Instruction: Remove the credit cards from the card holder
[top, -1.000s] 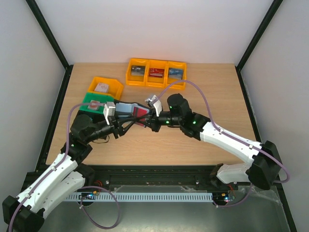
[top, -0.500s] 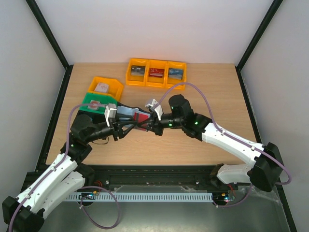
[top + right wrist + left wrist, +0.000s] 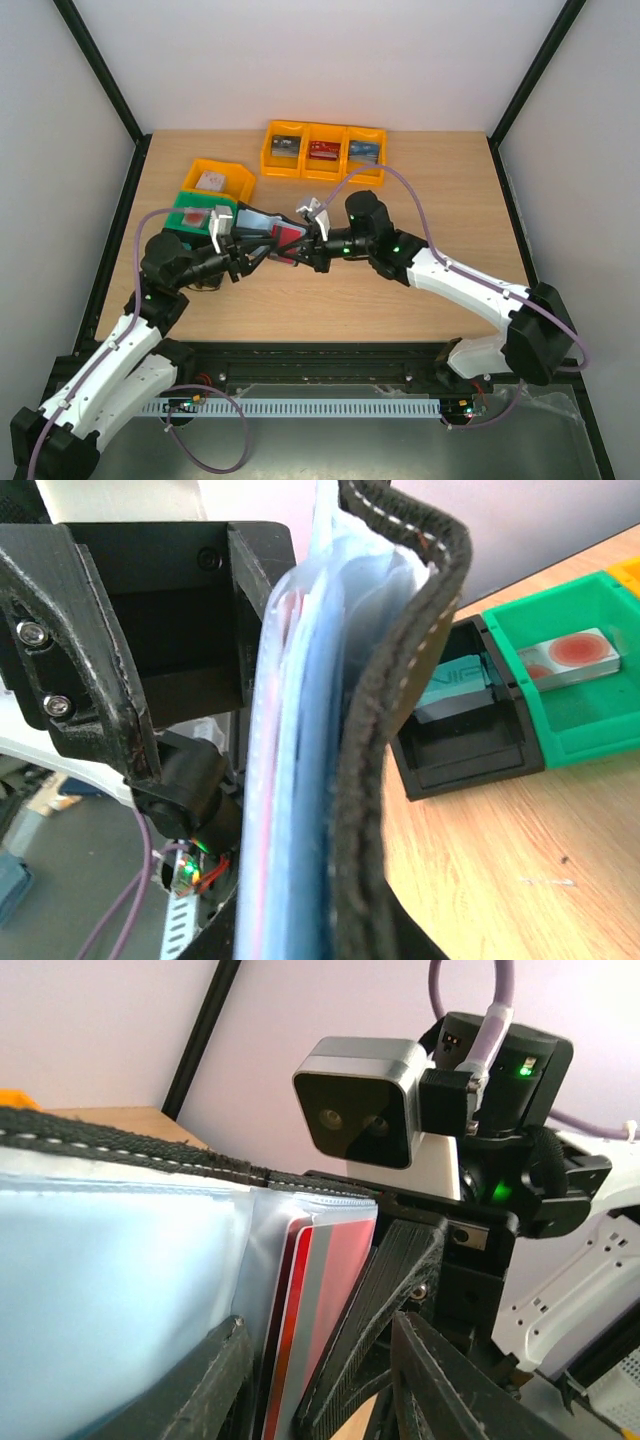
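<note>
the card holder point(image 3: 262, 228) hangs open above the bench point(image 3: 420, 190), just in front of the green bin point(image 3: 200, 213). the left gripper point(image 3: 318, 1330) stands partly spread around its clear-pocket leaf; whether it truly clamps i cannot tell. the right gripper point(image 3: 303, 248) is pressed together, seemingly pinching the holder's pocket stack at its edge. risk: a loose left hold lets the whole holder follow the pull, or the pinch holds the pocket film, jamming the card or dragging neighbours out.
</note>
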